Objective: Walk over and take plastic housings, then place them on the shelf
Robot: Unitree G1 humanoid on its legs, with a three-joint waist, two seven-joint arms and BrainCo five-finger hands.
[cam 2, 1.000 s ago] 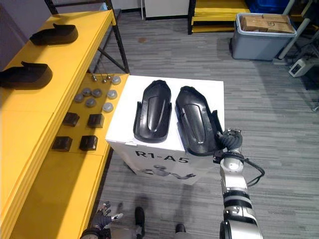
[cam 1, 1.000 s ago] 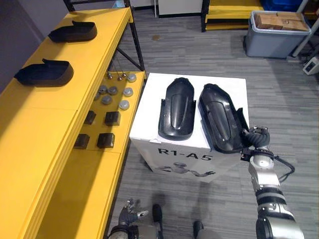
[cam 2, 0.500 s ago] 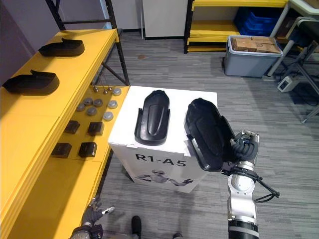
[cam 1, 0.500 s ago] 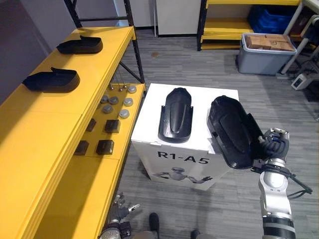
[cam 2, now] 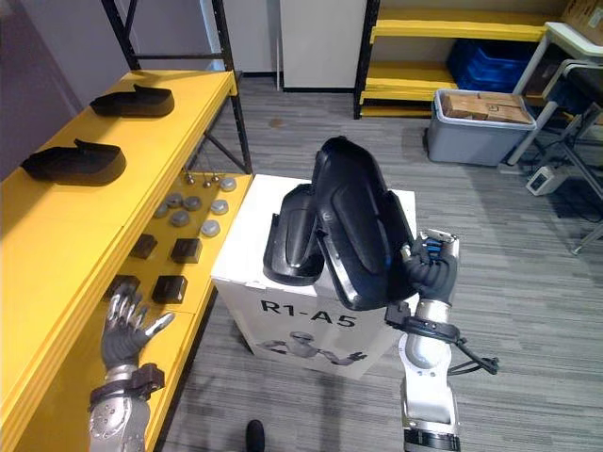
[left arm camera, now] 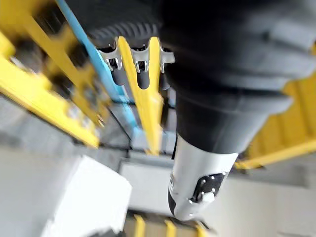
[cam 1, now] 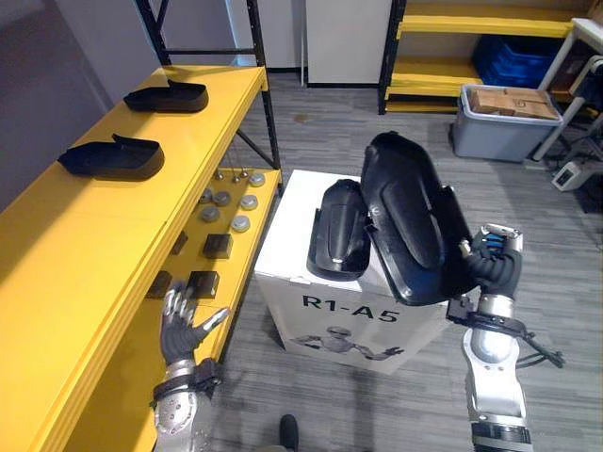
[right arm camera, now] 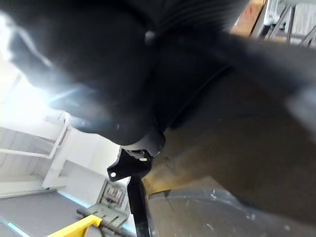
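My right hand (cam 1: 494, 266) is shut on the edge of a long black plastic housing (cam 1: 412, 218), held tilted up in the air above the white box (cam 1: 301, 282). The same housing (right arm camera: 232, 123) shows close up in the right wrist view. A second black housing (cam 1: 339, 229) lies on the box top, partly behind the lifted one. Two more housings (cam 1: 113, 157) (cam 1: 168, 95) rest on the yellow shelf (cam 1: 85, 235) at the left. My left hand (cam 1: 183, 325) is raised beside the shelf's lower level, fingers spread and holding nothing.
Small dark blocks (cam 1: 217, 245) and grey discs (cam 1: 231, 201) sit on the shelf's lower level. A grey bin (cam 1: 504, 121) with a cardboard box stands at the back right, before another yellow rack (cam 1: 443, 71). Grey floor lies around the box.
My right hand has lifted the housing higher and tilted it over the one still on the box. My left hand has risen beside the shelf. The camera view has shifted too.
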